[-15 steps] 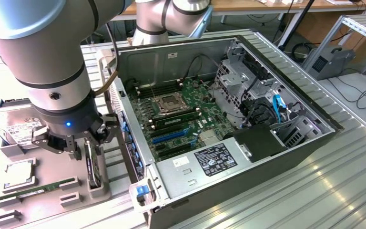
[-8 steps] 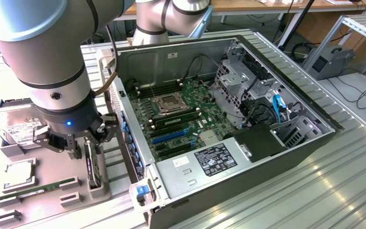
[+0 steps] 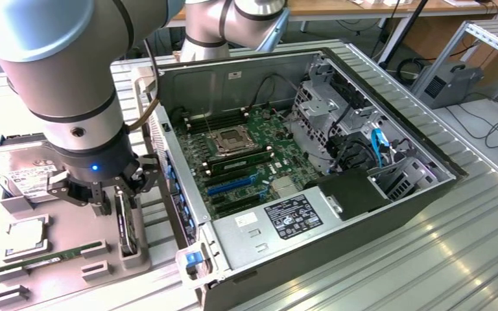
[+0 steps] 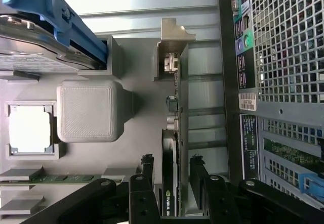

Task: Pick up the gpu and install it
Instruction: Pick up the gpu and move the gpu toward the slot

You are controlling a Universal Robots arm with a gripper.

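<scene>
In the exterior view, the arm (image 3: pixel 59 71) is seen reaching down at nine o'clock of the open computer case (image 3: pixel 231 81). The claw (image 3: pixel 117 202) is held over a grey holder tray (image 3: pixel 72 223) that lies on the slatted metal desk (image 3: pixel 422 259). The gpu (image 3: pixel 126 230) is stood on its long edge in a slot of that tray, just beside the case wall, at eight o'clock of the motherboard (image 3: pixel 258 162). The claw is spread apart, with one finger placed on each side of the card's upper edge. The card is not lifted; it is seated in its slot. On the same tray, the hard drive (image 3: pixel 24 172) is found at ten o'clock of the claw, the processor chip (image 3: pixel 26 234) at eight o'clock, and the RAM stick (image 3: pixel 46 259) at seven o'clock.

In the wrist view, the gpu (image 4: pixel 173 133) is shown edge-on, with its silver bracket (image 4: pixel 169 52) at the end far from the claw (image 4: pixel 171 159). The two black fingers (image 4: pixel 147 166) are set open around the card. A gap is seen on one side; whether the other pad touches cannot be told. The hard drive (image 4: pixel 35 57) in its blue frame, the processor chip (image 4: pixel 30 129) and the RAM stick (image 4: pixel 50 178) are seen around a raised grey block (image 4: pixel 90 110). The case's mesh panel (image 4: pixel 288 42) is seen on the card's other side.
</scene>
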